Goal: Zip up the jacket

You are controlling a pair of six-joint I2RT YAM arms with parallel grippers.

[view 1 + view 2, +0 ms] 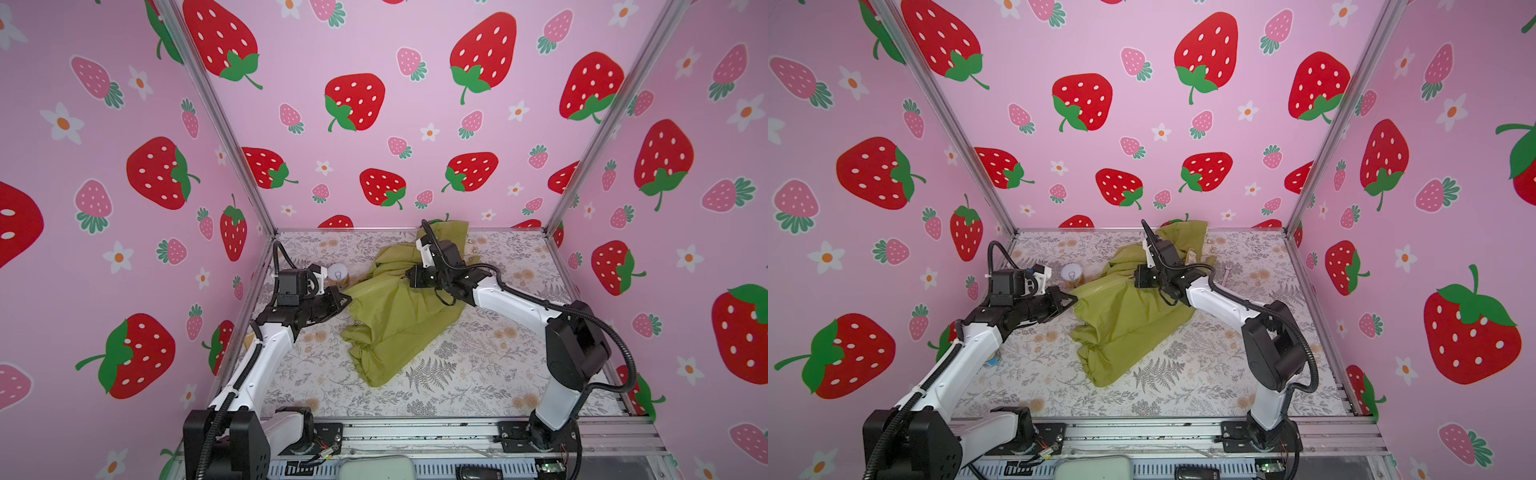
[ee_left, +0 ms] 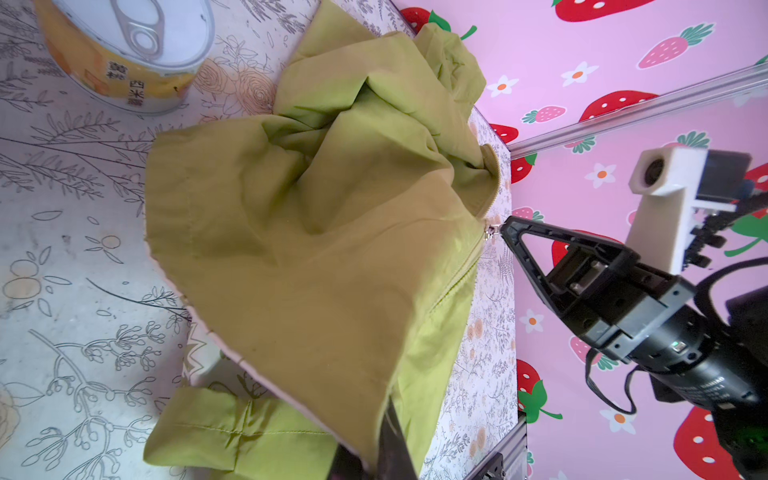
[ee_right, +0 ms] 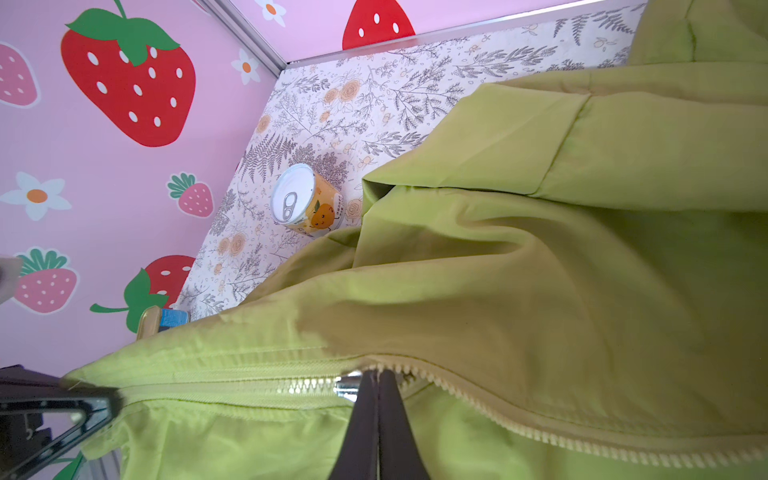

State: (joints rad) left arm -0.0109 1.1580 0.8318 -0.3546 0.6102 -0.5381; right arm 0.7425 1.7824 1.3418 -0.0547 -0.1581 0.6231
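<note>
- The jacket [image 1: 395,316] lies crumpled in the middle of the table [image 1: 478,374], with its front edge stretched between the two arms.
- The left pincer [image 1: 347,300] is pressed together on the jacket's hem end, by the zipper's foot.
- The right pincer [image 3: 377,376] pinches the zipper slider [image 3: 347,384].
- Teeth between hem and slider are meshed; past the slider they part.
- Judged partly zipped; the rest runs into bunched cloth, so how much remains is unclear.

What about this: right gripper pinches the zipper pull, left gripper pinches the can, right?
No. The left gripper pinches the jacket edge, not the can, as the right wrist view shows; the right gripper pinches the zipper pull.
</note>
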